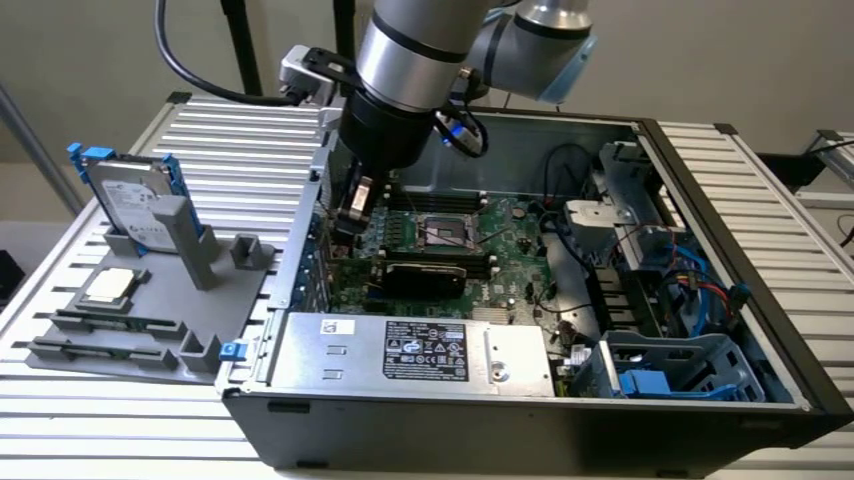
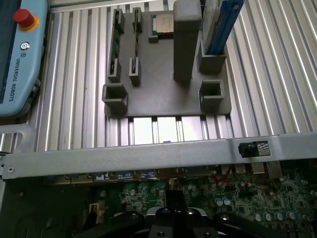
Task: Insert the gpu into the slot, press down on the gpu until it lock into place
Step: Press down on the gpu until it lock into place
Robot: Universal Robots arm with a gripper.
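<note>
Slatted bench, open PC case (image 1: 747, 330); gpu (image 1: 424, 271) looks seated on motherboard: light, stiff, fragile, press top edge; gripper (image 1: 352, 215) jaws shut, empty

arm reaching steeply downward, end effector (image 1: 352, 213) low inside, wrist tilted off vertical

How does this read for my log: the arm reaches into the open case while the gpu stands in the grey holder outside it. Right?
No: the exterior view shows the gpu inside the case, on the green board, not in the grey holder. The arm does reach into the case.
</note>
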